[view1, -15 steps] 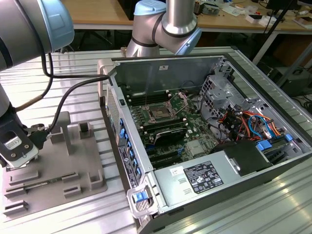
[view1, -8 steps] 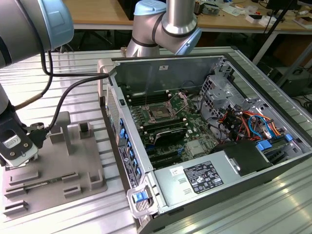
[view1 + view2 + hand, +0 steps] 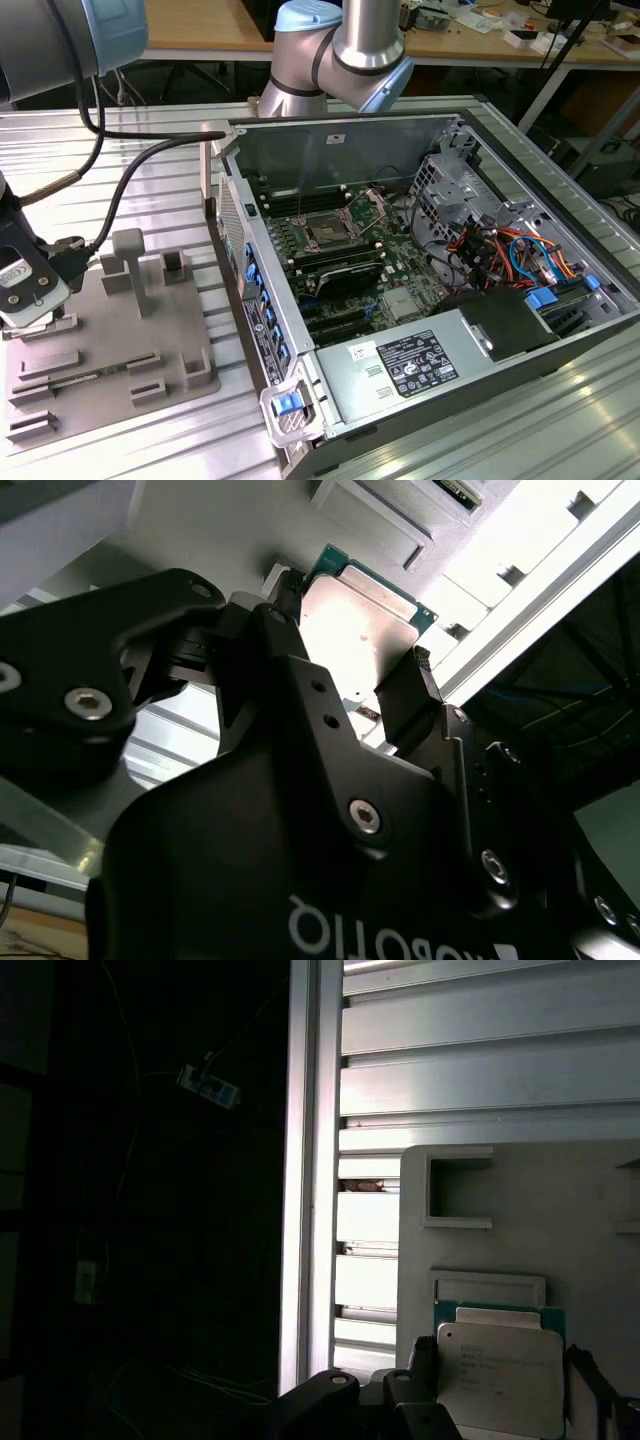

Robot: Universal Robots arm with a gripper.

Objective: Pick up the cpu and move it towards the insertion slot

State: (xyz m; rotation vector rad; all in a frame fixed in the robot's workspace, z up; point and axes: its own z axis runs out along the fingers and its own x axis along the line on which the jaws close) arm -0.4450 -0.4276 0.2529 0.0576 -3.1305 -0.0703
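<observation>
Exterior view: gripper (image 3: 35, 305) sits low at the fixture plate (image 3: 120, 345) edge on the exterior view's left, well apart from the insertion slot (image 3: 325, 232) in the open case (image 3: 470, 300).

Second wrist view: jaws narrow, clamped on opposite edges of the cpu (image 3: 365, 605).

First wrist view: cpu is near the fixture plate edge.

You should lift level and clear the raised blocks (image 3: 130, 250).

Count: one cpu, one insertion slot, one fixture plate, two fingers (image 3: 410, 690).

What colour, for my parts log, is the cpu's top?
The cpu top is silvery, green-edged; clearest in the first wrist view.

Exterior overhead — wrist views sharing cpu (image 3: 355, 615) (image 3: 500, 1375)
</observation>
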